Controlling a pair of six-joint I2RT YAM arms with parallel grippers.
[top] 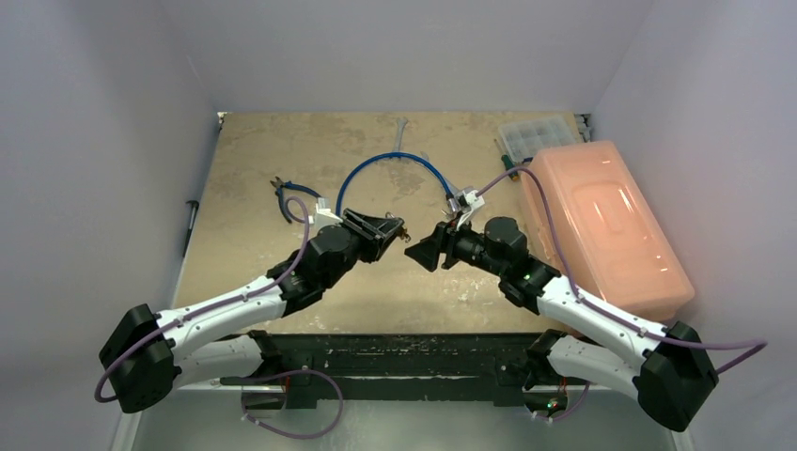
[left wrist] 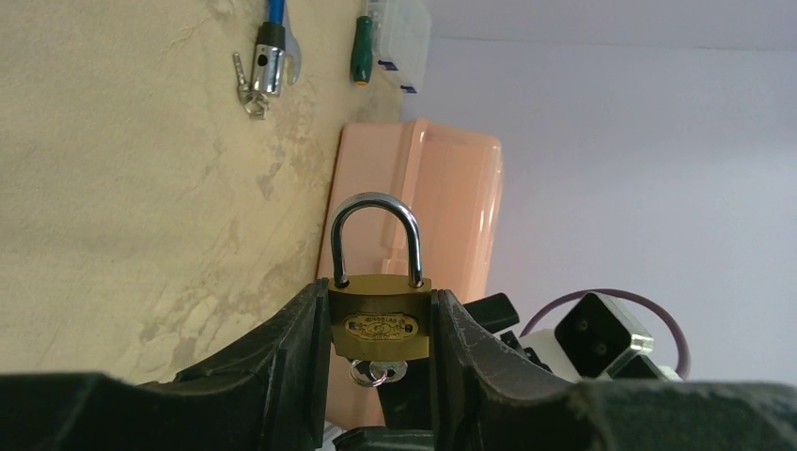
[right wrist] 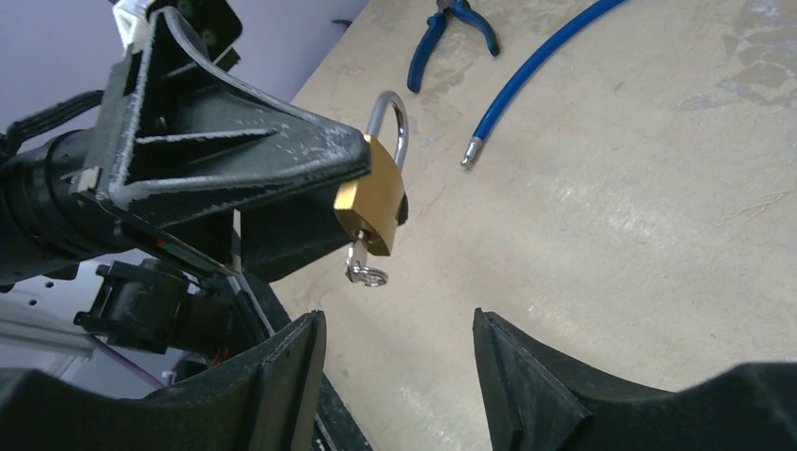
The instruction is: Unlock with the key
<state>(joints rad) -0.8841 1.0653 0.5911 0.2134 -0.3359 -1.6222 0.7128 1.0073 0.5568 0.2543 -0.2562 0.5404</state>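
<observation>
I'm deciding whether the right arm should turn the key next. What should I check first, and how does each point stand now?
1. Padlock clamped in the left gripper: ok, a finger presses each side of the body.
2. Key seated in the keyhole: ok, it sticks out of the bottom of the padlock.
3. Right gripper ready to grasp: ok, jaws apart, nothing between them.
4. Key between the right gripper's fingers: not ok, it sits ahead of them, off toward one side.
5. Shackle released: not ok, both legs sit in the body.
6. Key already turned: cannot tell.
</observation>
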